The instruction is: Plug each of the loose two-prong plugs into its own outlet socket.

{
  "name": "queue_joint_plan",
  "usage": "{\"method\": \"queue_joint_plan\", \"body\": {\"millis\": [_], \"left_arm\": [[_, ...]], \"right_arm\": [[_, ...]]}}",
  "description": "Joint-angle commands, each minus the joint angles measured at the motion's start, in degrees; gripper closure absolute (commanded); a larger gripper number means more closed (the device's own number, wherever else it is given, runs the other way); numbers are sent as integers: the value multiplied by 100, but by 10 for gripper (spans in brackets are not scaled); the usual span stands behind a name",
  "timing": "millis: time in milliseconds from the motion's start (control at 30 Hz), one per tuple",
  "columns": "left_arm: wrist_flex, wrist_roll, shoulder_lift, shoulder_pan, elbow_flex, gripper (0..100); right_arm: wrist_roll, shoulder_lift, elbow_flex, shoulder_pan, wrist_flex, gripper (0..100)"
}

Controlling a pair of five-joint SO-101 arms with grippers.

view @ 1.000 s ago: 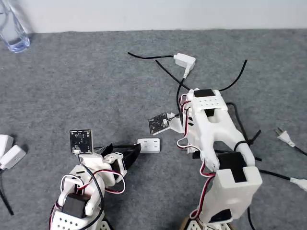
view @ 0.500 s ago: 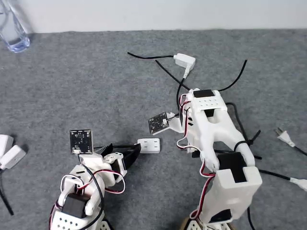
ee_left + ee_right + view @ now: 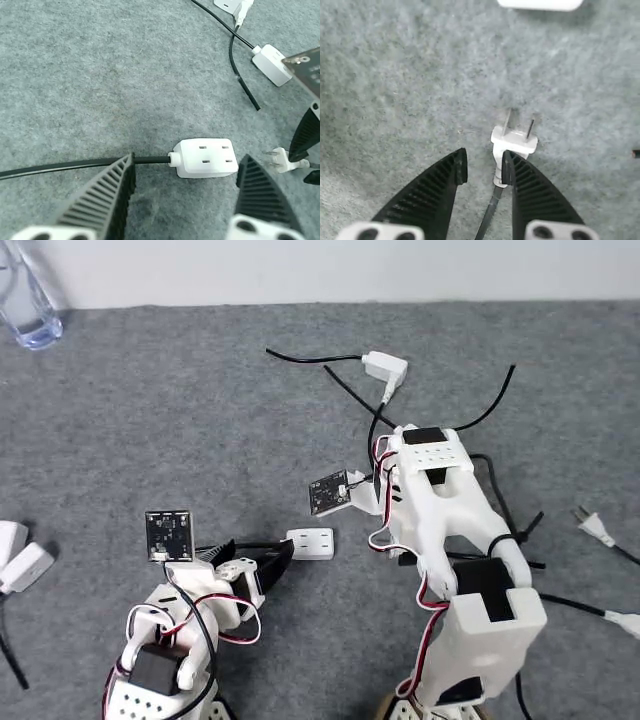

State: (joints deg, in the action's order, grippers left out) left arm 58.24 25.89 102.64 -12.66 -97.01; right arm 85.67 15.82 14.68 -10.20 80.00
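Step in hand: grasping a plug. My right gripper (image 3: 484, 162) has its jaws narrowly parted, with the plug (image 3: 515, 141) on the carpet (image 3: 395, 75) touching one tip. My left gripper (image 3: 188, 161) has its jaws wide, above and short of the socket (image 3: 205, 158). The next move likely calls for centring, then closing on the plug body.

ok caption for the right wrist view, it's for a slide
Open right gripper straddling the cord of a white two-prong plug on grey carpet, prongs facing the outlet socket.

Glossy plastic socket (image 3: 205, 157) on rough grey felt (image 3: 100, 75)
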Motion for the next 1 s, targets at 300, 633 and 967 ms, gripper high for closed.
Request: {"method": "queue_joint_plan", "body": {"millis": [300, 633, 967], "left_arm": [[35, 0, 9, -53, 48, 689], [35, 0, 9, -44, 48, 689], [35, 0, 9, -35, 48, 689]], "right_arm": [[-79, 75, -536, -48, 4, 829], [-53, 119, -431, -48, -48, 831], [-44, 119, -668, 75, 4, 832]]}}
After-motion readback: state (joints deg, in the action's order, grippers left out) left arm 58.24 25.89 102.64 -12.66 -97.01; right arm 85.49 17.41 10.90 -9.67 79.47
